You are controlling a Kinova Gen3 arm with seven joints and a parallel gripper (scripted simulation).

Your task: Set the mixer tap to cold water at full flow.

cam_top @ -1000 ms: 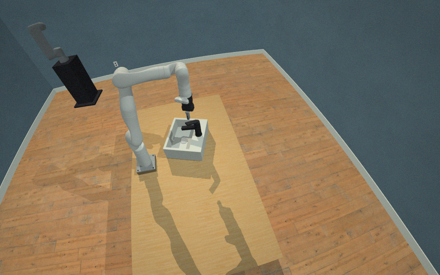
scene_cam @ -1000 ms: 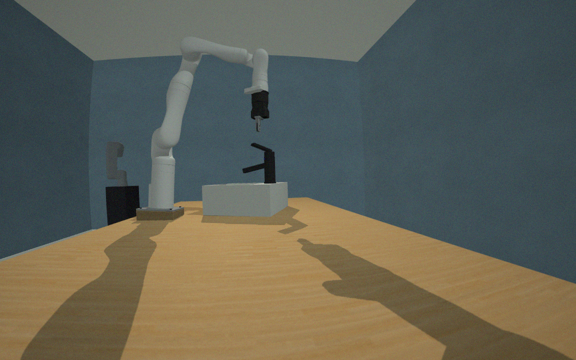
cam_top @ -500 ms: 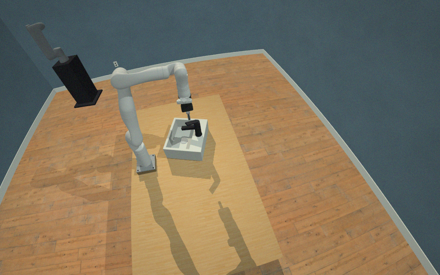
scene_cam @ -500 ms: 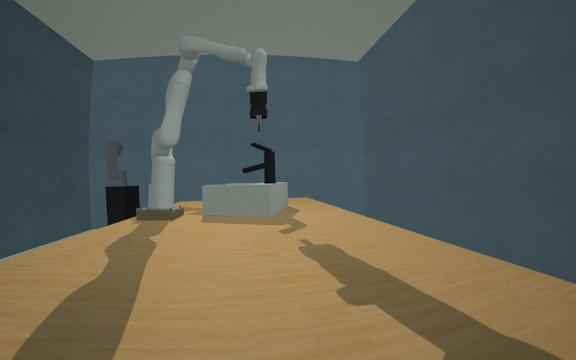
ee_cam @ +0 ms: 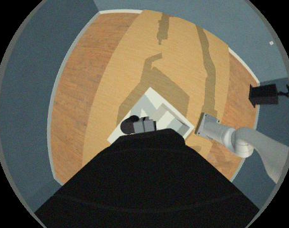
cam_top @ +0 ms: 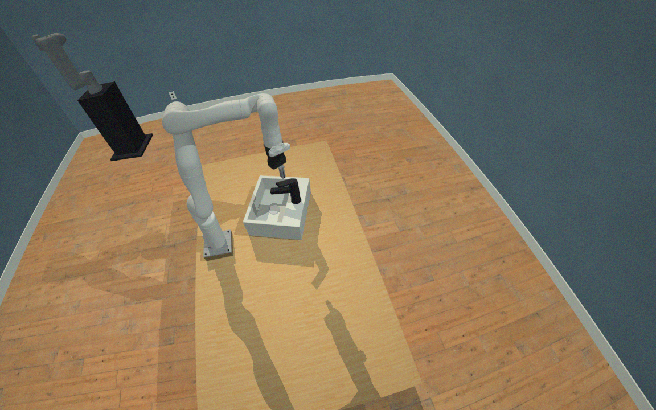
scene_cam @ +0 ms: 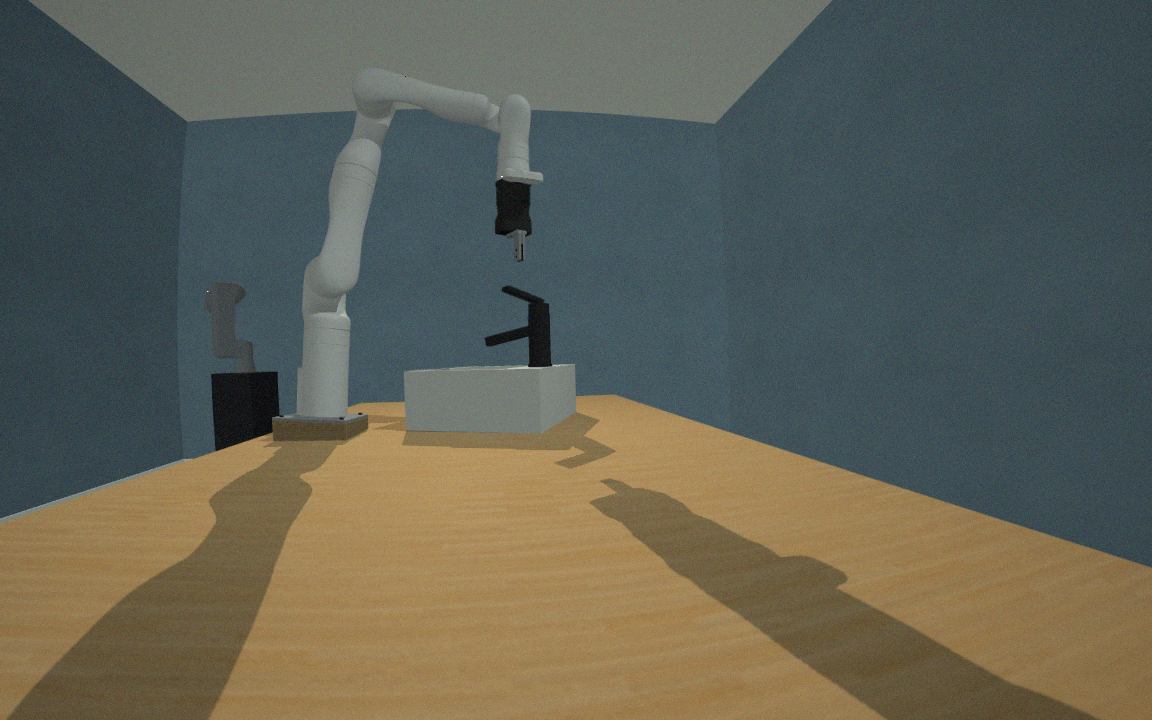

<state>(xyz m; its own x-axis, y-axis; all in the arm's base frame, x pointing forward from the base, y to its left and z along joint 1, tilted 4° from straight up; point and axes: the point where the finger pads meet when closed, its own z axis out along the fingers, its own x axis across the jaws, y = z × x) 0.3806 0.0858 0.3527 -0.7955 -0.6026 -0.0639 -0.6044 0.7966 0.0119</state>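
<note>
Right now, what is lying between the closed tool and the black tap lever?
Nothing visible; the exterior view shows only open air between the tool and the black lever.

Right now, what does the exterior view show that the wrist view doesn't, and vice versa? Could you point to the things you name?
Only the exterior view: the lever (scene_cam: 522, 293) slanting upward over the spout (scene_cam: 506, 336), and the gap between it and the shut gripper (scene_cam: 519, 260) (ee_cam: 145, 122).

Only the wrist view: the basin's interior (ee_cam: 164, 118) and a wall outlet (ee_cam: 271, 43).

Both: the white sink (scene_cam: 473, 400) (ee_cam: 152, 95) and the arm's base plate (scene_cam: 285, 418) (ee_cam: 208, 118).
</note>
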